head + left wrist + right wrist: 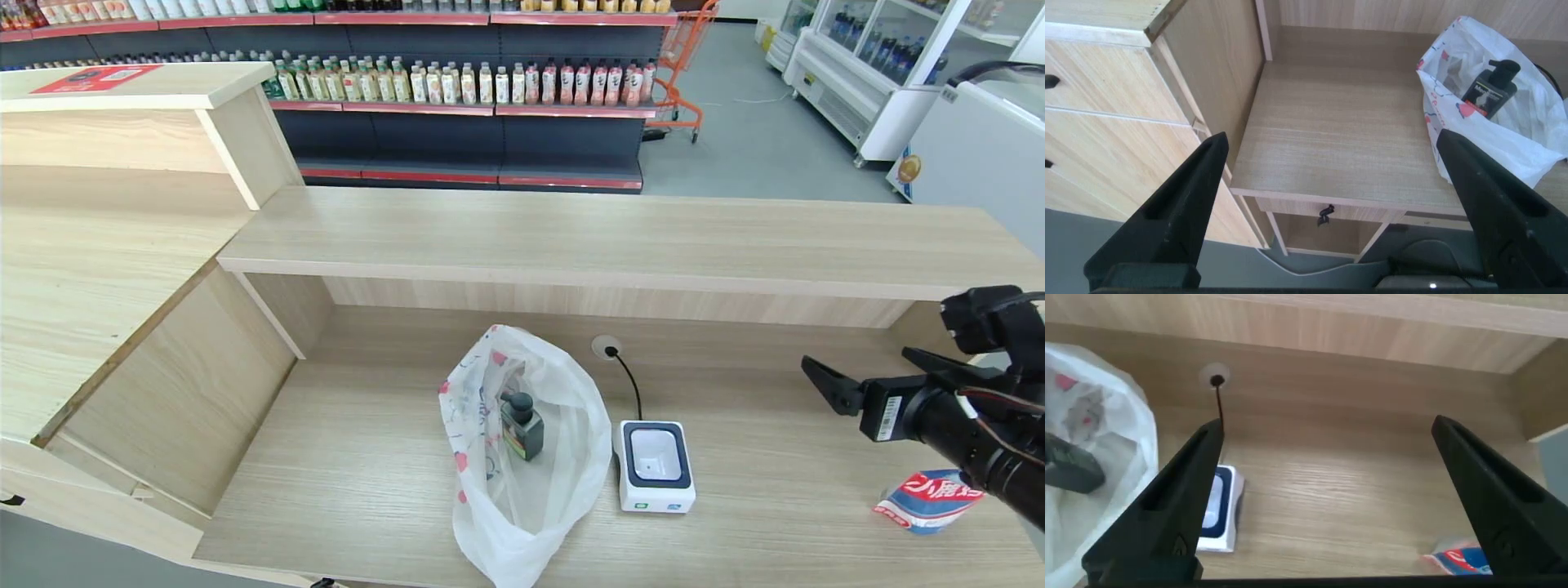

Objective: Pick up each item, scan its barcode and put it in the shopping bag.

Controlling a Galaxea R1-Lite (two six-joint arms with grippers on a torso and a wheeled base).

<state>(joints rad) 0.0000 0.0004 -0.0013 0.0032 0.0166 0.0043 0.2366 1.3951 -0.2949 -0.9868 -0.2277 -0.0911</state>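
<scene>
Bag (563,408): dark bottle (522,425) inside
Scanner (655,465): beside bag
Right claw (855,358): wide, empty, near packet (931,500)
Left claw (1331,139): wide, empty

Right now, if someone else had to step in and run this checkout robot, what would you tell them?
Left gripper: jaws open, empty, out in front of the counter's left end.
Right gripper: jaws open, empty, above the counter to the right of the barcode scanner.
Done: a dark pump bottle sits in the shopping bag, just left of the scanner.
Left: the red, white and blue packet lies on the counter at the far right, under the right arm. It is probably next: pick up, scan, bag.
</scene>
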